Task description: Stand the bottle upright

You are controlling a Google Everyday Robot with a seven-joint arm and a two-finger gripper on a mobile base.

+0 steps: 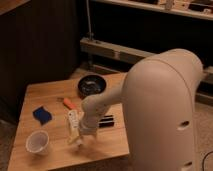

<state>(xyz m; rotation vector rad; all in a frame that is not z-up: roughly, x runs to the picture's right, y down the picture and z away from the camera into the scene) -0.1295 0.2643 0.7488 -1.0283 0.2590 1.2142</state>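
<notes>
The slim white bottle (73,125) is on the wooden table (50,95), just right of the white cup (38,141). Its long axis runs from the table's middle toward the front edge; I cannot tell whether it lies flat or is tilted up. My gripper (82,135) is at the end of the white arm, right beside the bottle's near end and touching or almost touching it. The arm hides the bottle's right side.
An orange stick (67,103) lies just behind the bottle. A blue object (42,115) sits at the left and a black bowl (91,85) at the back. A dark flat object (106,121) lies right of the arm. My bulky arm housing (165,110) fills the right.
</notes>
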